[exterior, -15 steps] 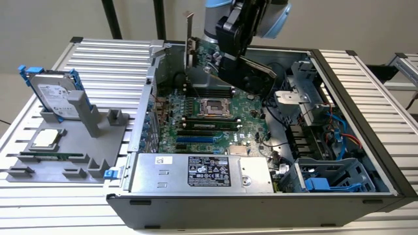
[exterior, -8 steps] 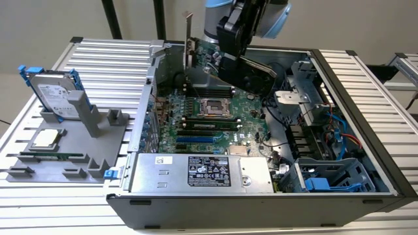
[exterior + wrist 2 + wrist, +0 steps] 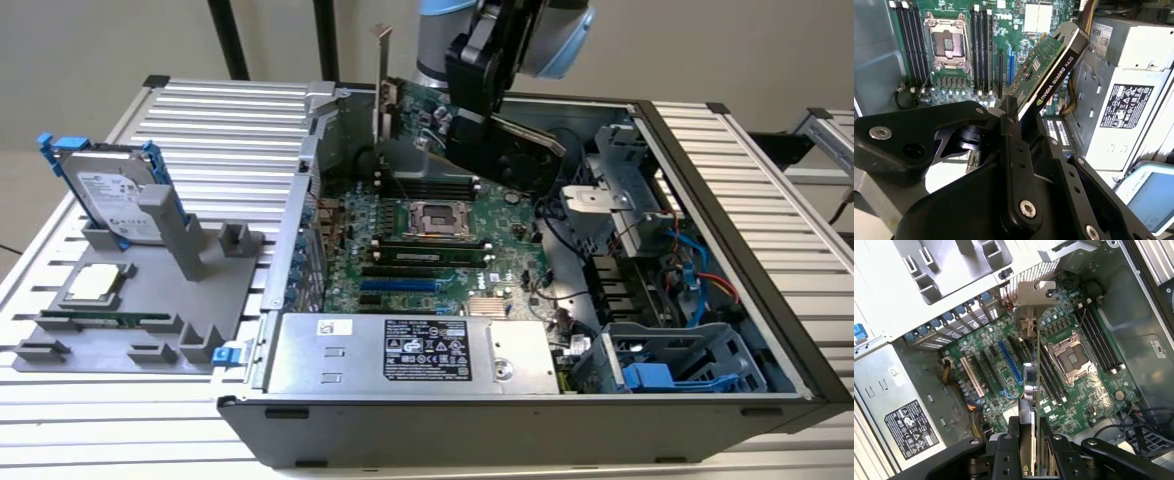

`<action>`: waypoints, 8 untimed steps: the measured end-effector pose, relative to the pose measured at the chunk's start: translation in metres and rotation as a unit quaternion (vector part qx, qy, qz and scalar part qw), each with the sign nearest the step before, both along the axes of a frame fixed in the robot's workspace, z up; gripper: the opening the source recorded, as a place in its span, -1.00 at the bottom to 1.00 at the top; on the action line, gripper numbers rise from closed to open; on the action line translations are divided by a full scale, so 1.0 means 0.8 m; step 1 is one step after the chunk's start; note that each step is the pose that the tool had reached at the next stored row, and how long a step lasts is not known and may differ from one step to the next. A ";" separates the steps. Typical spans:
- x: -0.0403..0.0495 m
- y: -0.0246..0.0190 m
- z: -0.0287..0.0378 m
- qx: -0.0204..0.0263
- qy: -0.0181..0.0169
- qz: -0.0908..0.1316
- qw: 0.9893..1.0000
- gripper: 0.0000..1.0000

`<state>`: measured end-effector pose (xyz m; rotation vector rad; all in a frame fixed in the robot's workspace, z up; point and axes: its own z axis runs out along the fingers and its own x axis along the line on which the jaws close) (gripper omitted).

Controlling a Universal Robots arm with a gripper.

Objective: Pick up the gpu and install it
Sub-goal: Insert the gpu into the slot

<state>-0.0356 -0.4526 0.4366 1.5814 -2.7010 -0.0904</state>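
Black gripper pinches the gpu by one end. Card hangs tilted above the motherboard inside the open computer case. Pickup looks done, seating still left. Farther off, the blue expansion slot sits bare. Card's contact edge is hidden and its target slot is unclear.

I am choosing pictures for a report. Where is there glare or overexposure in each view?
First wrist view: the ribbed table beside the case is washed out almost to white, and the bracket of the gpu glares. Second wrist view: the power supply is very bright and pale. Exterior view: even light, no strong glare, soft shadow inside the case.
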 end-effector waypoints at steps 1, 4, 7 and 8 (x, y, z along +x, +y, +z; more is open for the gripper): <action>0.000 0.0000 0.0001 0.000 0.000 0.002 1.000 -1.00; 0.000 0.0000 0.0001 0.000 0.000 0.007 1.000 -1.00; 0.000 0.0000 0.0003 0.000 0.000 0.012 1.000 -1.00; 0.000 0.0000 0.0003 0.000 0.000 0.013 1.000 -1.00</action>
